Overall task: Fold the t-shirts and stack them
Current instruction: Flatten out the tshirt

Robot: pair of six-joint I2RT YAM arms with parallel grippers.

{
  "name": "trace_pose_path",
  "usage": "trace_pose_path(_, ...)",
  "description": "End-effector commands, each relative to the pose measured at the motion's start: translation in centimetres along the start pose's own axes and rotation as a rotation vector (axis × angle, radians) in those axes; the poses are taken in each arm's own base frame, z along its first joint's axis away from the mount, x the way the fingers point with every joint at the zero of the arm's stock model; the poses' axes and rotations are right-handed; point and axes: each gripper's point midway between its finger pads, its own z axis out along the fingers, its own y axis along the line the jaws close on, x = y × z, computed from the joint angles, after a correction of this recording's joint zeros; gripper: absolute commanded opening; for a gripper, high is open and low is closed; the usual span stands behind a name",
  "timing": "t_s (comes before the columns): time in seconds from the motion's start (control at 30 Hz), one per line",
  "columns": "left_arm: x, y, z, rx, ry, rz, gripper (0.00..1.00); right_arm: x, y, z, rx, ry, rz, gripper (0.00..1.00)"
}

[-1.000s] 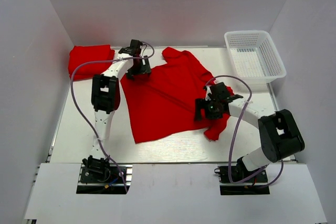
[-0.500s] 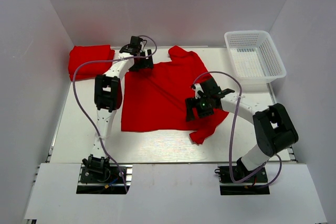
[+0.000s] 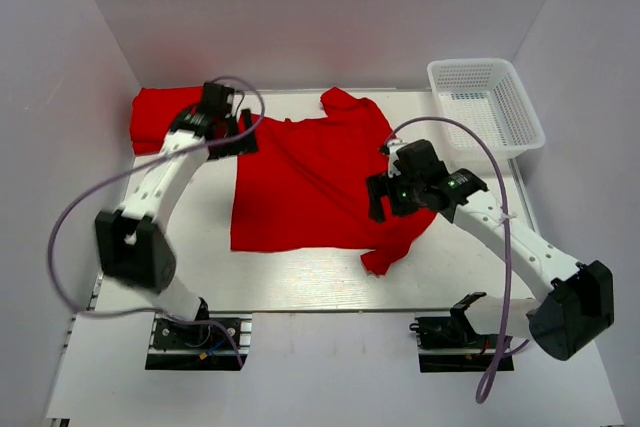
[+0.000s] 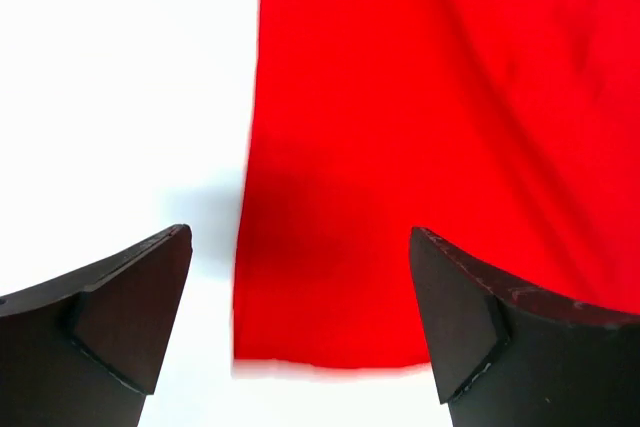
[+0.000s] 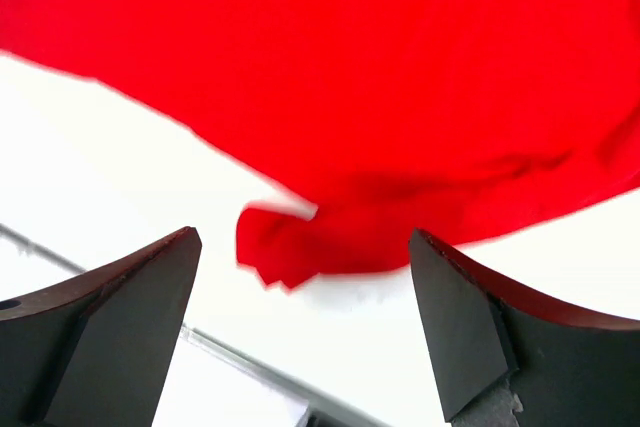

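t-shirt (image 3: 300, 187) spread flat | left gripper (image 3: 235, 139) released, over its left side | right gripper (image 3: 379, 208) released, above its right side

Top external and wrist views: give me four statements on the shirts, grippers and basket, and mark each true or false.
1. The left gripper is shut on cloth. False: its jaws stand wide apart, with the edge of the spread t-shirt showing below them.
2. A folded t-shirt lies at the far left corner of the table. True.
3. The basket holds a red shirt. False: no red shows inside it; it stands apart at the far right.
4. The right gripper is open over the spread t-shirt's right side. True.
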Motion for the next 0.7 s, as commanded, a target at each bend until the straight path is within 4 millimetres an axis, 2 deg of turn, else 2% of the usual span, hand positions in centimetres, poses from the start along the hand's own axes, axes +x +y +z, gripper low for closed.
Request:
trace_pose_path(0.0, 6.9, 2.3, -2.4, -0.055, 0.101, -0.088, 1.0, 5.2, -0.1, -0.7, 0.065, 0.18, 0.019, 0.9)
trace_pose_path(0.03, 9.7, 2.8, -3.2, -0.04, 0.147, -0.097, 1.0, 6.4, 0.3, -0.8, 0.067, 0.219, -0.001, 0.9)
trace_pose_path(0.1, 12.8, 3.1, -3.6, -0.029, 0.213, -0.118, 1.0, 7.1, 0.7, -0.7, 0.086, 0.237, 0.014, 0.9)
trace_pose_path(0.13, 16.0, 3.4, -3.3, -0.02, 0.292, -0.124, 1.0, 7.9, 1.0, -0.6, 0.108, 0.256, 0.005, 0.9)
trace_pose_path(0.2, 18.1, 3.2, -3.4, -0.005, 0.325, -0.15, 1.0, 8.8, 1.2, 0.0, 0.14, 0.287, 0.033, 0.9)
trace_pose_path(0.23, 19.8, 3.4, -3.3, -0.001, 0.36, -0.16, 1.0, 9.4, 1.7, 0.3, 0.154, 0.304, 0.025, 0.9)
trace_pose_path(0.43, 20.8, 3.7, -4.0, 0.002, 0.342, -0.203, 1.0, 9.8, 2.7, 1.1, 0.228, 0.278, 0.133, 0.9)
trace_pose_path(0.57, 22.0, 3.8, -3.5, 0.013, 0.345, -0.205, 1.0, 10.4, 4.0, 2.1, 0.228, 0.256, 0.168, 0.9)
trace_pose_path(0.67, 22.8, 3.3, -2.9, 0.05, 0.352, -0.212, 1.0, 10.8, 3.9, 2.9, 0.276, 0.259, 0.171, 0.87)
